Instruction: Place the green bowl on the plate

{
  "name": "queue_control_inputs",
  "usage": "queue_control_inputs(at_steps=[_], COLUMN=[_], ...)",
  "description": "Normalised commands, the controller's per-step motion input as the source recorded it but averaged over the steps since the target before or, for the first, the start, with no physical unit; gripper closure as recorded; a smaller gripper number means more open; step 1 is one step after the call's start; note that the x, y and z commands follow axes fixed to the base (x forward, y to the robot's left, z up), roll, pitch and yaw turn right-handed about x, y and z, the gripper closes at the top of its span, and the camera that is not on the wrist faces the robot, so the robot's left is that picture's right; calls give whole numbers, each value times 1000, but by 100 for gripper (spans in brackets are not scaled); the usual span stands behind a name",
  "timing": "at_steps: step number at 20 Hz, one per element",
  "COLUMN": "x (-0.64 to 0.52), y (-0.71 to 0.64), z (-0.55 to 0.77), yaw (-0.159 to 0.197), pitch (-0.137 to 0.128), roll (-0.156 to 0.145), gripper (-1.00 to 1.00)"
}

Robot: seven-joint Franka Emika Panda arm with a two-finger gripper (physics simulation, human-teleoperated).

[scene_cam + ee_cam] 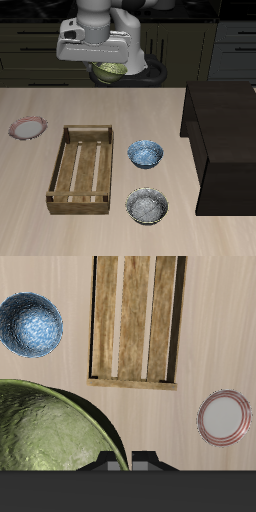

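My gripper (109, 70) is shut on the green bowl (109, 71) and holds it high above the table, near its back edge. In the wrist view the green bowl (45, 441) fills the area beside the fingertips (130, 461), mottled pale inside. The plate (28, 128), pink-red rimmed with a pale centre, lies on the table beside the wooden tray, well away from the gripper. It also shows in the wrist view (224, 417).
A wooden slatted tray (80, 168) lies mid-table, also in the wrist view (135, 318). A blue-patterned bowl (145, 153) sits beside it, also in the wrist view (31, 324). A grey speckled bowl (147, 206) is nearer the front edge. A dark cabinet block (225, 140) stands at the side.
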Motion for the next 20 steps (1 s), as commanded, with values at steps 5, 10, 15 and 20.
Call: queue_control_inputs(at_steps=[5,10,15,20], x=[-68,-57,-31,-95], y=[-474,-548,-601,-396], z=[24,-42,-102,-52], yaw=[-41,-17,-25,-11], pitch=[-15,-5,20,12], roll=[41,-61,-52,-19], gripper=[100,100,100,100])
